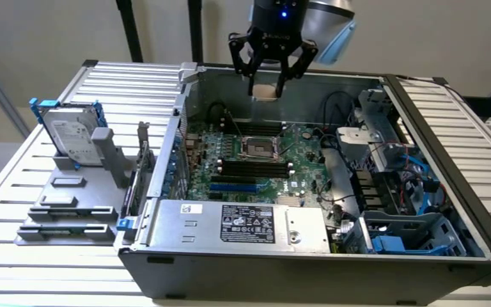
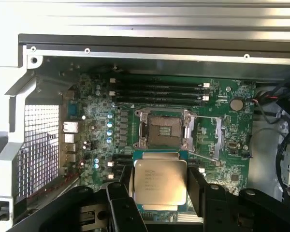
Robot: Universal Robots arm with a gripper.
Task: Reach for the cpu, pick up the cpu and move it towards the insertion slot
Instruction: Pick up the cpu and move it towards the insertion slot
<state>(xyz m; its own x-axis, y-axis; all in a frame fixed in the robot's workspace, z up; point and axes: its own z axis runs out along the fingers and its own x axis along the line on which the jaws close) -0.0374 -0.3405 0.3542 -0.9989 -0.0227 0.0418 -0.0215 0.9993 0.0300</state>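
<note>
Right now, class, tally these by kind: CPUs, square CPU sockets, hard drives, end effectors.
cpu: 1
insertion slot: 1
hard drive: 1
end effector: 1
Total: 4

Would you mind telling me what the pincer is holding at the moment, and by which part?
The pincer holds the cpu, a small flat chip, clamped by two opposite edges, metal top facing the wrist camera, above the insertion slot.

exterior: high, angled down, whole open case (image 1: 314, 256) | wrist: close, facing motherboard (image 2: 222, 125) | shared: motherboard
</note>
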